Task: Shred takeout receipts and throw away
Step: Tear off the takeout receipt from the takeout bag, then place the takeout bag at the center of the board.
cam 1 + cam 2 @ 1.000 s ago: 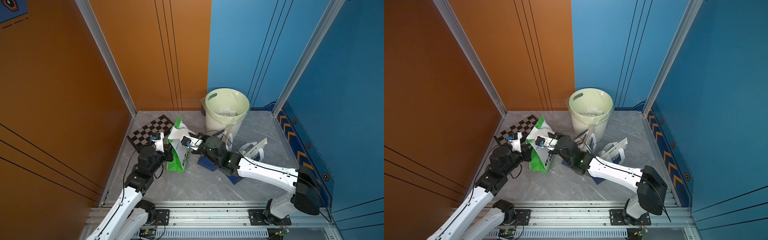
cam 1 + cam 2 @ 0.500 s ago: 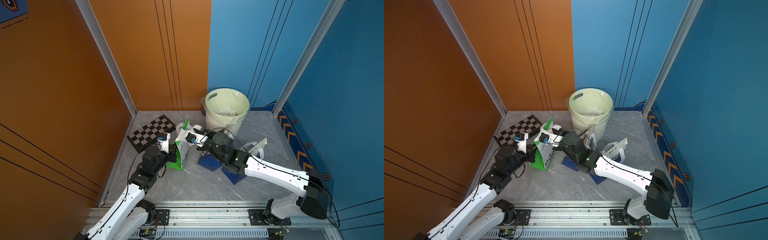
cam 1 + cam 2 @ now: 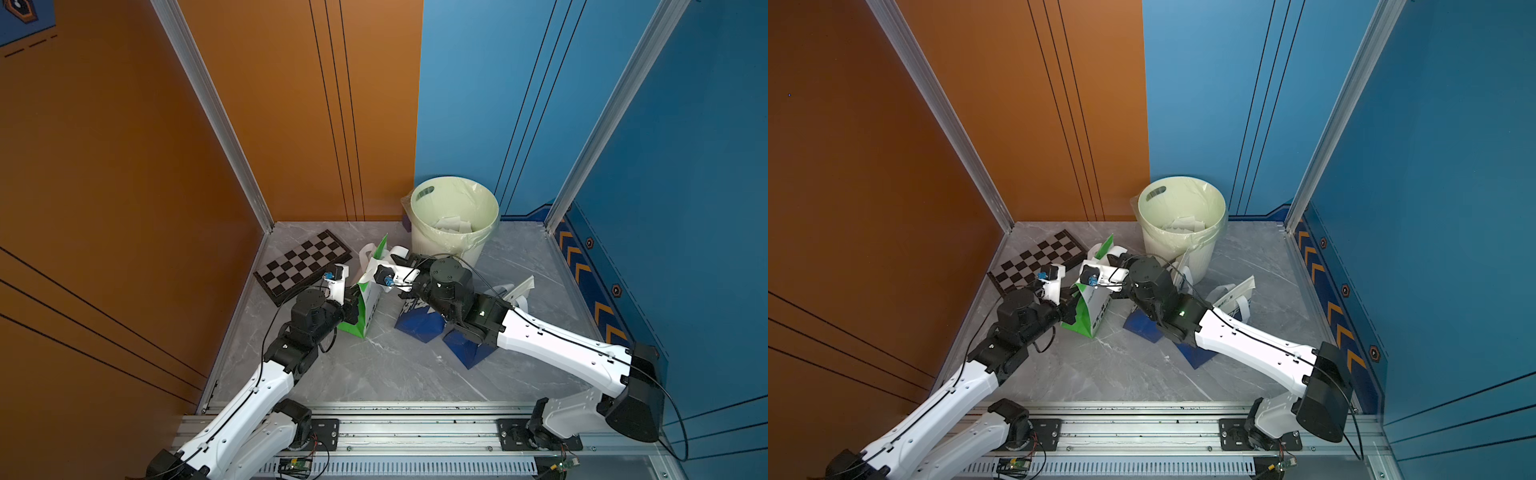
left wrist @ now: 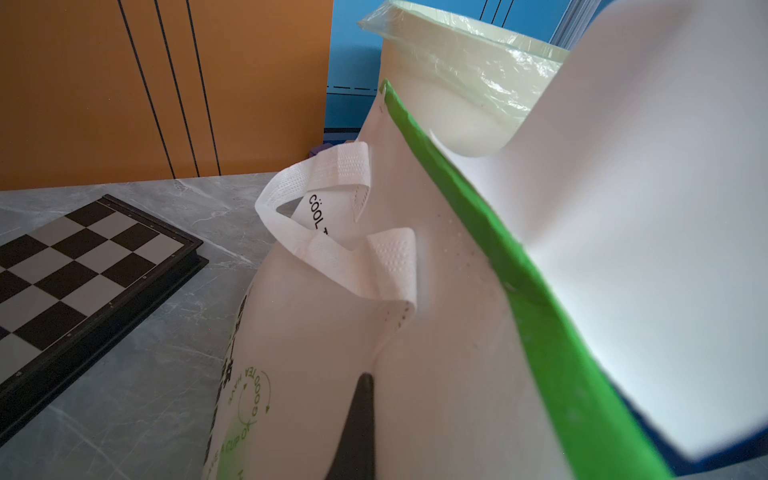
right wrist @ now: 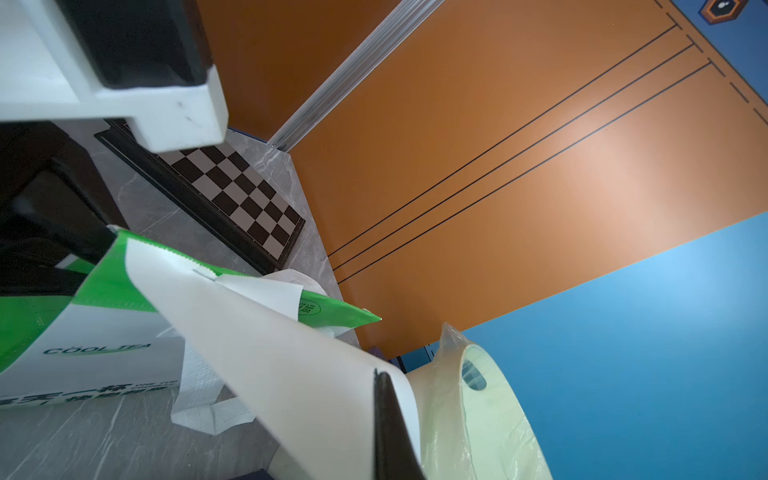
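Green-white bag [image 5: 95, 365] reads "COOL TEA" — "GOOD TEA".

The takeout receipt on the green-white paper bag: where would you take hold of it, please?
Pinch the takeout receipt at its loose edge, coming from the waste bin side; its other end seems stuck to the green-white paper bag, so only there are both faces free.

At centre frame in both top views, the left gripper [image 3: 354, 308] has its jaws showing at the left edge of the green-and-white paper bag [image 3: 368, 305], and the right gripper [image 3: 402, 258] covers its own. The right wrist view shows one dark finger [image 5: 390, 432]; the other is behind the plain white paper slip [image 5: 291, 374], which the frame edge cuts off. In the pale green plastic bin [image 3: 1204, 253], the white scraps [image 3: 1183, 224] are too small to tell apart.
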{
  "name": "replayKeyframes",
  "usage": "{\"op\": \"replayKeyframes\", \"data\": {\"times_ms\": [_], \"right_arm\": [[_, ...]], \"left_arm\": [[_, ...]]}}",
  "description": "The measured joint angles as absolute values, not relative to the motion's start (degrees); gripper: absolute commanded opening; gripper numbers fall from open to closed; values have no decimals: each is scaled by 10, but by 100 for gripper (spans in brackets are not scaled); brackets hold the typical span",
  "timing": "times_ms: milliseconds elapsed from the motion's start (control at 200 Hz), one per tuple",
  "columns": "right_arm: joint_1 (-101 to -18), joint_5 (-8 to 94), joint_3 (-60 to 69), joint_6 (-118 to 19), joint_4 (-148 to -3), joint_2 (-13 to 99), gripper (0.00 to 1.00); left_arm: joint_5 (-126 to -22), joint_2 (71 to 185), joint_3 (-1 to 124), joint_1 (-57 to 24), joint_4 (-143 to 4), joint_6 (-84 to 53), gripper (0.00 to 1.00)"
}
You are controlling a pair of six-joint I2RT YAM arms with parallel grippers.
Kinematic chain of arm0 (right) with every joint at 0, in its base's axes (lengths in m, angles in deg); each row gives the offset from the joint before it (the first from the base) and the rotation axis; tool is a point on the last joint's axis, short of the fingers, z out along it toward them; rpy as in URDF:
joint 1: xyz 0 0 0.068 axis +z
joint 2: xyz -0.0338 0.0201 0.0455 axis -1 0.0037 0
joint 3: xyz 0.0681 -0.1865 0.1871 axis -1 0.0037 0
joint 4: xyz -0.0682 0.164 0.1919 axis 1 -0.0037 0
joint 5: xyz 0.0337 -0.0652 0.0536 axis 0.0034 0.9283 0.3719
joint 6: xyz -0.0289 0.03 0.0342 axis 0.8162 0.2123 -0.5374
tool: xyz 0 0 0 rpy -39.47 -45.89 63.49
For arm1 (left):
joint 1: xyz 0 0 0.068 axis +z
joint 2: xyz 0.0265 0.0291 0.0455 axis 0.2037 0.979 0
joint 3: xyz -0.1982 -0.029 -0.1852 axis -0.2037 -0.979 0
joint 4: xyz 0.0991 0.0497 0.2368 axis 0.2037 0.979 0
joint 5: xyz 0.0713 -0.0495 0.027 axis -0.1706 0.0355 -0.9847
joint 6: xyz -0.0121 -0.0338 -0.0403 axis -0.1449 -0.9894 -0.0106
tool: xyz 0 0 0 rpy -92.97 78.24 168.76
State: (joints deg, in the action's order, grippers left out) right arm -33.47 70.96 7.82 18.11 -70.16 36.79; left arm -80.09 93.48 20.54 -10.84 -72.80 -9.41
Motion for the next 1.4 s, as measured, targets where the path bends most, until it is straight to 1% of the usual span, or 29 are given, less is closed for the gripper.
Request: {"op": "replayKeyframes", "data": {"times_ms": [120,315,485,495,545,676,811,906,946,1076,1231,1401], "right_arm": [[-335,705,52,202,-719,377,0],[-345,712,-21,220,-685,377,0],[-346,713,-24,219,-670,366,0],[-346,713,-23,218,-670,366,0],[-346,713,-12,211,-670,361,0],[-346,708,32,168,-673,334,0],[-347,698,75,114,-681,287,0],[-348,697,98,83,-682,254,0],[-350,696,108,71,-682,241,0],[-374,690,137,31,-681,206,0],[-402,683,161,-7,-682,184,0],[-418,663,167,-43,-697,168,0]], "left_arm": [[-801,938,206,-109,-736,-90,0],[-827,944,205,-103,-716,-90,0],[-831,944,205,-103,-712,-90,0],[-831,944,205,-103,-711,-90,1],[-831,944,205,-103,-710,-90,12],[-832,940,202,-103,-684,-92,34],[-833,925,202,-103,-650,-84,52],[-834,894,202,-103,-615,-78,62],[-835,875,203,-103,-595,-73,66],[-835,805,210,-103,-522,-60,73],[-826,733,254,-103,-428,-51,78],[-802,683,327,-103,-350,-49,84]]}}
